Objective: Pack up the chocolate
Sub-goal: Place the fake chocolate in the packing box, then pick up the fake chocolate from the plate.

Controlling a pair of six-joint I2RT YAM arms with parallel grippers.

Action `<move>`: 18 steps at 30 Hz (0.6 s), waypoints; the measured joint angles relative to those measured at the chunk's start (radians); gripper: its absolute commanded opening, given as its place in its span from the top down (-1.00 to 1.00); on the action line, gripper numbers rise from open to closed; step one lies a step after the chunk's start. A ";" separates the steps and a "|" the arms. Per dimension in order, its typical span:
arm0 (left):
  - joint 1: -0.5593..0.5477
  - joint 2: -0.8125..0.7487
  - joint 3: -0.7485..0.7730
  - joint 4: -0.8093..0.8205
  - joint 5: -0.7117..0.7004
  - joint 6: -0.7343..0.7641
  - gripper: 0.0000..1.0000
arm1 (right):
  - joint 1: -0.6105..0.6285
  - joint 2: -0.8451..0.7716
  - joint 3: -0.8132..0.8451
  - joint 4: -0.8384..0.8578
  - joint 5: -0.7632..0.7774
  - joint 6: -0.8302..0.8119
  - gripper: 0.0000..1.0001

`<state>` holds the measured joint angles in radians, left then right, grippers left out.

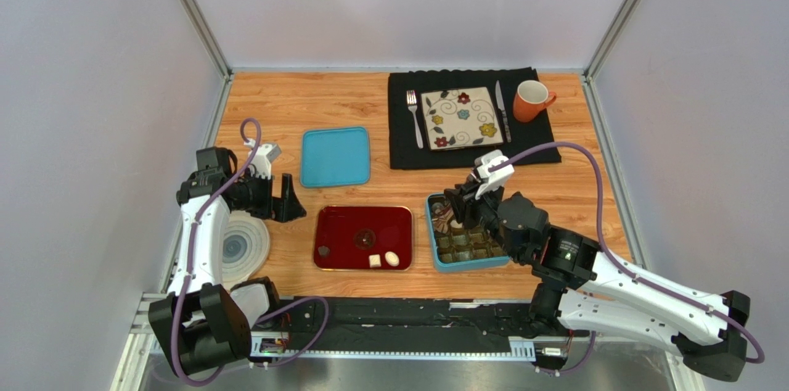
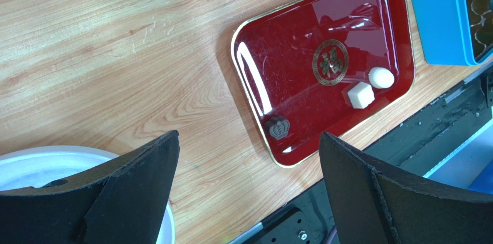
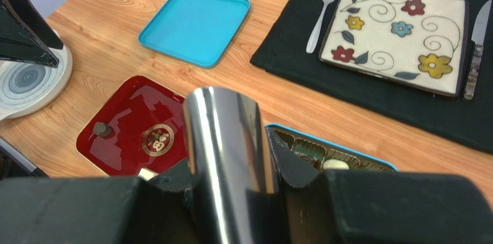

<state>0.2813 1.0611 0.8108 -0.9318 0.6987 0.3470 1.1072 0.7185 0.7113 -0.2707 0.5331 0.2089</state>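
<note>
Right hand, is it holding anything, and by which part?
Yes. The right hand pinches a shiny metal tool by its near end; the rest juts out beyond it.

- Bright, even light comes from above me.
- Shadows on the table are soft and small.
- The red tray shines with white glare.
- My left gripper looks dark and a bit fuzzy up close.
- The metal tool by my right camera is blurry, with bright streaks.
</note>
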 measured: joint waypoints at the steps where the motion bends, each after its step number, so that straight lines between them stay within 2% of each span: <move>1: 0.000 0.000 0.000 0.000 0.000 0.000 -0.98 | 0.000 -0.002 -0.003 -0.006 0.000 0.005 0.67; 12: 0.000 0.000 0.000 0.000 0.001 0.000 -0.98 | 0.000 0.009 -0.011 -0.032 -0.011 0.042 0.31; 18: 0.000 0.000 0.000 0.000 0.001 0.000 -0.98 | 0.000 0.014 -0.011 -0.032 -0.013 0.049 0.28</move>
<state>0.2813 1.0611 0.8108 -0.9318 0.6998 0.3470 1.1072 0.7322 0.7006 -0.3027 0.5198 0.2577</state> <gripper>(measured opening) 0.990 0.357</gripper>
